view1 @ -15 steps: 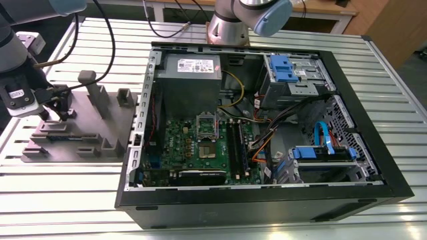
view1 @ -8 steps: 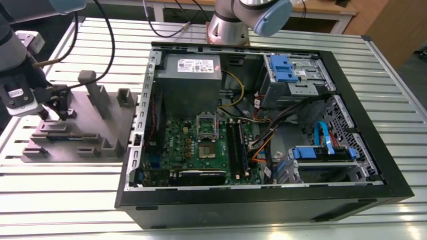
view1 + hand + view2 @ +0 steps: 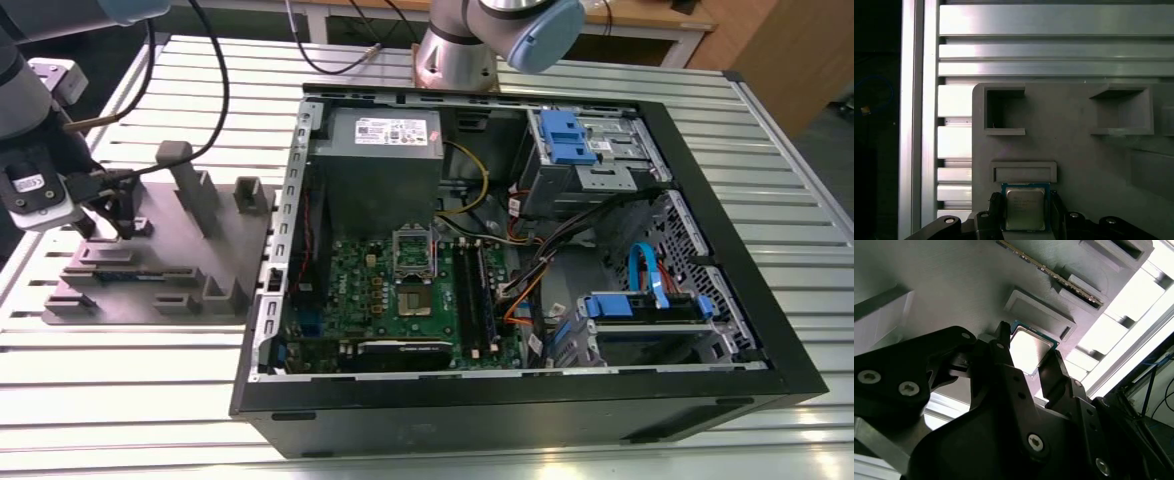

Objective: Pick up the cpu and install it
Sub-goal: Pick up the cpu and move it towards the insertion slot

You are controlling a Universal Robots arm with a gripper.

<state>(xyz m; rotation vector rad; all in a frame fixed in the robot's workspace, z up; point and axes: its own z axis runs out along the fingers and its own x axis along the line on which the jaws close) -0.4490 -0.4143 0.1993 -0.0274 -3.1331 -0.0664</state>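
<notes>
Exterior view: grey tray (image 3: 160,295) at case's (image 3: 534,425) nine o'clock; both wrist views: square silvery cpu (image 3: 1025,212) on it, gripper (image 3: 1025,196) astride, grasp untellable.

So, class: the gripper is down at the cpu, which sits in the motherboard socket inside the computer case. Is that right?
Not quite. The gripper is down at the cpu, but the cpu is at the grey tray outside the computer case, not inside it. The first wrist view shows this.
</notes>
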